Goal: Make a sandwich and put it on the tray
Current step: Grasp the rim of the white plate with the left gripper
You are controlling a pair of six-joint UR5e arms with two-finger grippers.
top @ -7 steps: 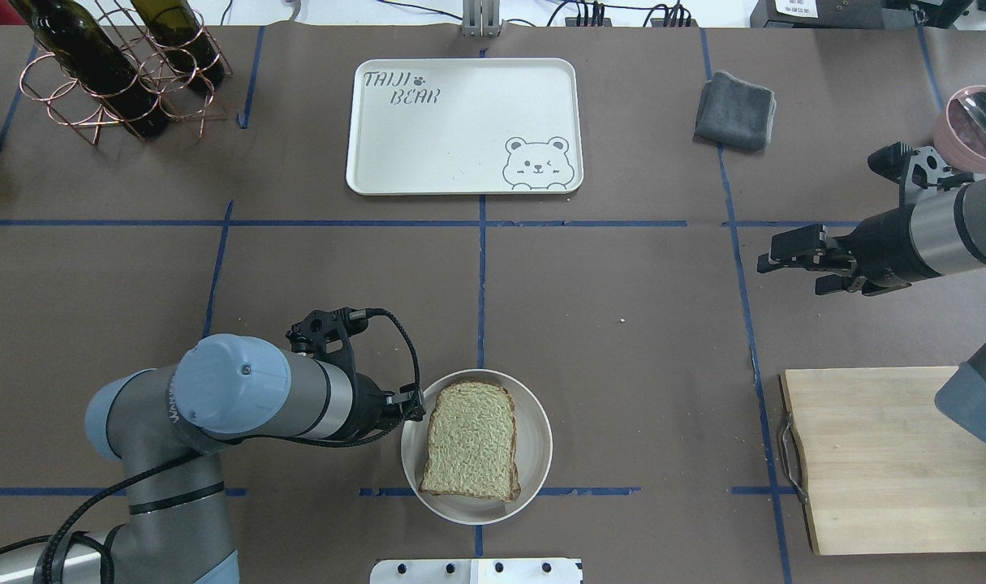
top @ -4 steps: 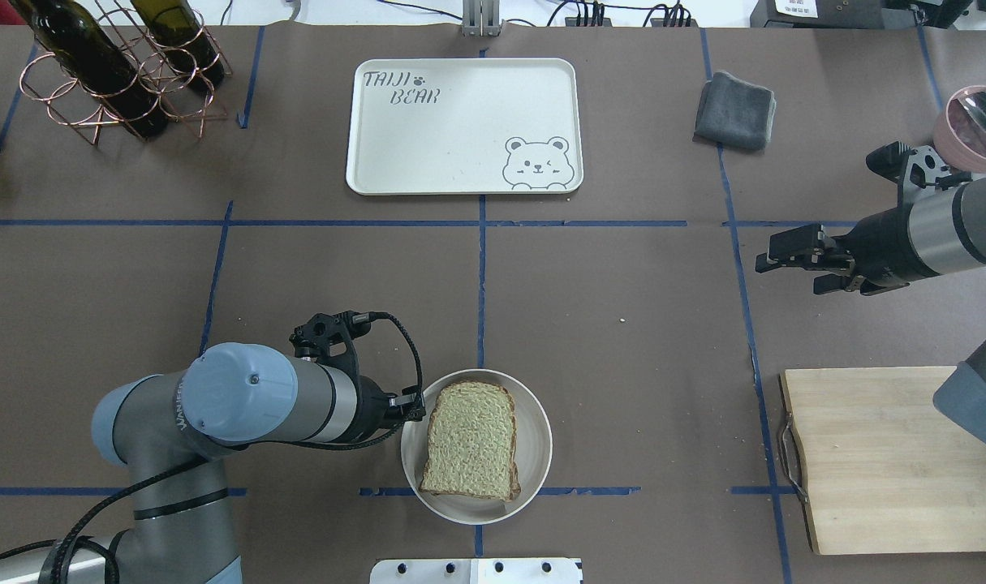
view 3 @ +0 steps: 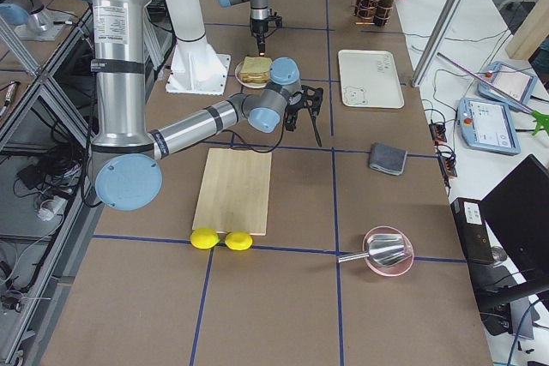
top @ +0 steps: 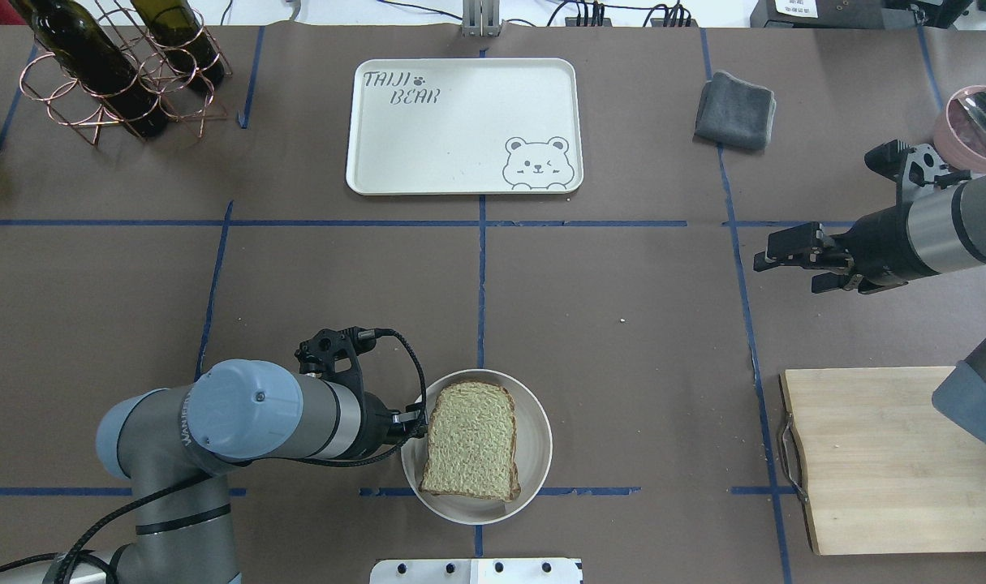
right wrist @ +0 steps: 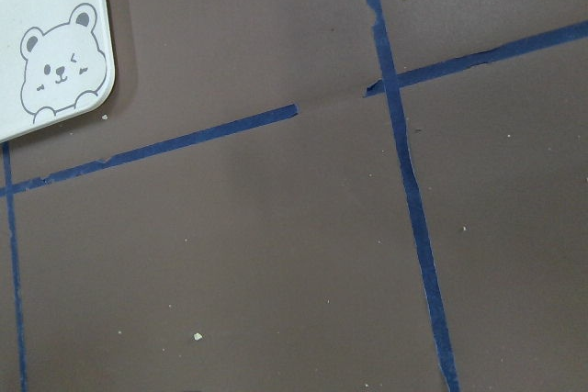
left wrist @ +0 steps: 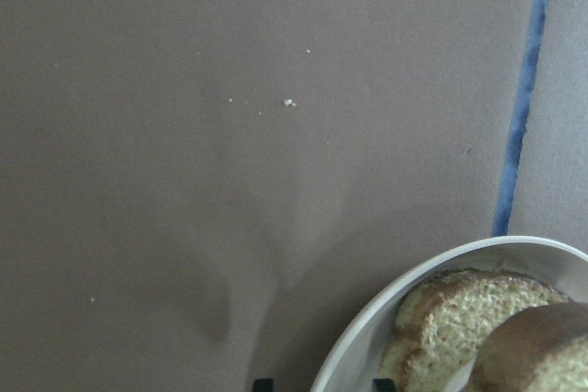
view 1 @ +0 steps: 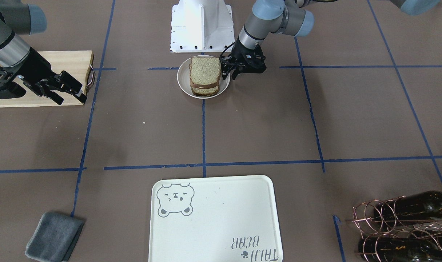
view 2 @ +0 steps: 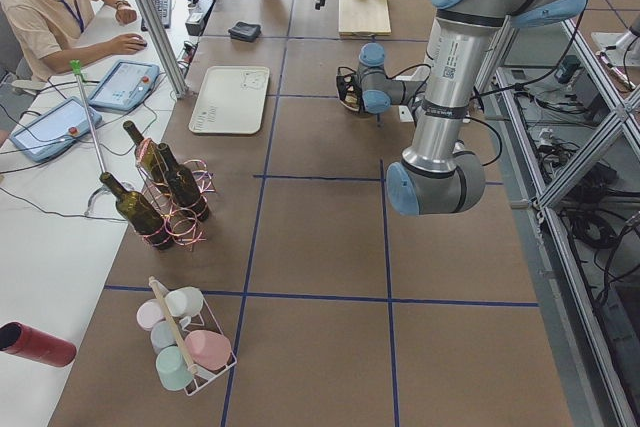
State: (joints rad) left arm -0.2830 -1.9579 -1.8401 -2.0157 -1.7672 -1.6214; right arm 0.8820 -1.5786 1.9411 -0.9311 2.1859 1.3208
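Observation:
The sandwich (top: 470, 442) lies on a small round pale plate (top: 533, 478) near the table's front middle. Its top slice is speckled tan, and the front-facing view (view 1: 205, 75) shows two stacked slices; the filling is hidden. My left gripper (top: 416, 423) is open at the plate's left rim. In the left wrist view the rim (left wrist: 367, 337) runs between its two fingertips. The cream tray (top: 460, 126) with the bear drawing lies empty at the far middle. My right gripper (top: 785, 272) is open and empty, above the table at the right.
A wooden cutting board (top: 874, 454) lies at the front right, with two lemons (view 3: 221, 239) beside it. A grey cloth (top: 734, 109) lies right of the tray. A wire rack with wine bottles (top: 119, 73) stands at the far left. A pink bowl with a spoon (top: 975, 126) sits at the far right.
My left arm has shifted slightly toward the table's front and right, closer in at the plate's rim. My right gripper has hardly moved. The sandwich has not moved.

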